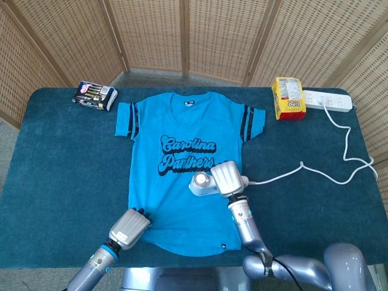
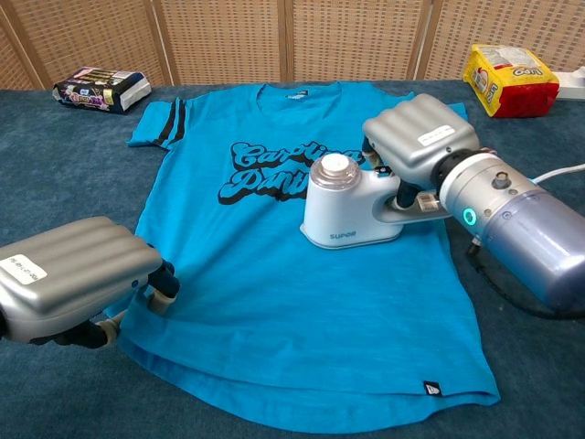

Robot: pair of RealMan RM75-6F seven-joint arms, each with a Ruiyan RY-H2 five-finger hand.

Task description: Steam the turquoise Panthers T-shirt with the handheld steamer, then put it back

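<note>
The dark teal felt surface carries the turquoise Carolina Panthers T-shirt, spread flat at its middle. The right hand clenches its fingers around the white handheld steamer just below the lettering. The left hand presses fingers onto the hem corner; keeping that pressure should let slow, overlapping passes run without bunching.

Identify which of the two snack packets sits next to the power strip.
The yellow packet at the table's far right, beside the white power strip; the dark packet lies far left.
</note>
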